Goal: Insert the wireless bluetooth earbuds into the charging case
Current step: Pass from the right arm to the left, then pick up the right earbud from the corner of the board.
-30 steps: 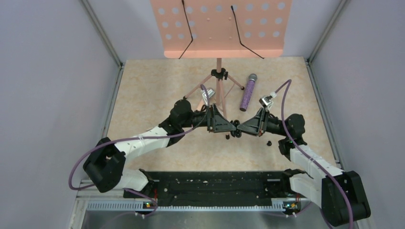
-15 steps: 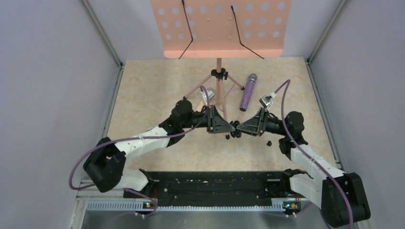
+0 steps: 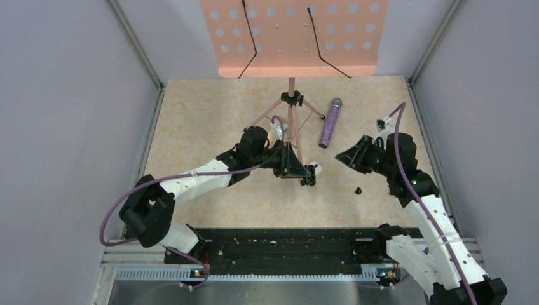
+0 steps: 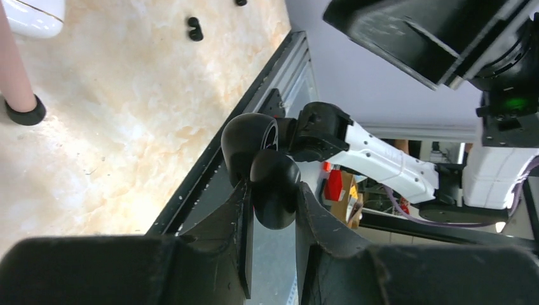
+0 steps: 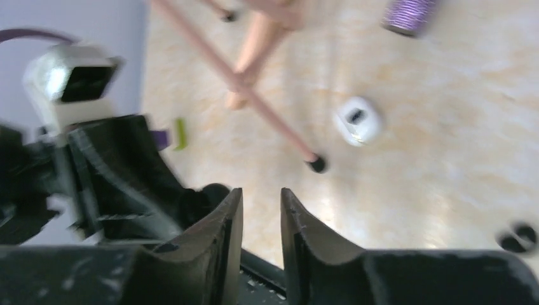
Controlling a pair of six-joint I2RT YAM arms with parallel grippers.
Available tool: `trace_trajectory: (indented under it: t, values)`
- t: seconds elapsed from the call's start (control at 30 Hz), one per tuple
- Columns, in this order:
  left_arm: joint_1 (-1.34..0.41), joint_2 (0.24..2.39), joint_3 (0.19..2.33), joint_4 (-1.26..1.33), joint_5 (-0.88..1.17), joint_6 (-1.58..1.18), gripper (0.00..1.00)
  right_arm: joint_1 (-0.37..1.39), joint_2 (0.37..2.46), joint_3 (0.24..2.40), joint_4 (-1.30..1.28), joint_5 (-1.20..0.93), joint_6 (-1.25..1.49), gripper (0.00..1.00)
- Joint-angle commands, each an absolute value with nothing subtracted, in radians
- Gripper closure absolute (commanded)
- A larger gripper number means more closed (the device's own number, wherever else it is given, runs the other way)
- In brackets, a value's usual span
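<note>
Black charging case (image 4: 270, 168) pinched in left claw (image 4: 272, 194); right claw (image 5: 261, 203) ajar.

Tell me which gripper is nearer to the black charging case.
Left. The left gripper is clamped on the charging case; the right gripper sits apart from it, to its right in the top view.

Robot lab test cell, not a home or a studio. Evidence: plain grey panel walls (image 3: 70, 127) on the left, right and far sides, joined by aluminium corner posts (image 3: 136, 47), boxing in a marble-print tabletop (image 3: 203, 127). At the near edge there's a black mounting plate (image 3: 286, 244) on an aluminium rail (image 3: 286, 274), with my left arm (image 3: 191, 184) and right arm (image 3: 437, 219) based there. A pink music stand (image 3: 295, 38) and a purple microphone (image 3: 330, 122) sit inside the box as props, not room furniture. My left wrist camera catches room clutter (image 4: 346, 197) beyond the cell, too small to identify.
</note>
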State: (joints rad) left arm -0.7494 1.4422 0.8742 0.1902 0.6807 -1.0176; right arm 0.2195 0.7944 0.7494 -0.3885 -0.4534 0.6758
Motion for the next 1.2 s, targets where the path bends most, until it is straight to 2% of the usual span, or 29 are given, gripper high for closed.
trace_trajectory:
  t: [0.0, 0.27, 0.77, 1.17]
  values:
    - [-0.756, 1.467, 0.923, 0.124, 0.702, -0.921, 1.00, 0.195, 0.781, 0.723, -0.701, -0.065, 0.626, 0.76]
    - [-0.788, 1.453, 0.920, 0.039, 0.673, -0.770, 1.00, 0.173, 0.855, 0.636, -0.712, 0.019, 0.705, 0.71]
    - [-0.788, 1.465, 0.958, -0.019, 0.697, -0.646, 1.00, 0.166, 1.046, 0.593, -0.683, 0.169, 0.833, 0.79]
    - [-0.788, 1.471, 0.960, -0.024, 0.701, -0.637, 1.00, 0.118, 1.143, 0.555, -0.569, 0.151, 0.800, 0.82]
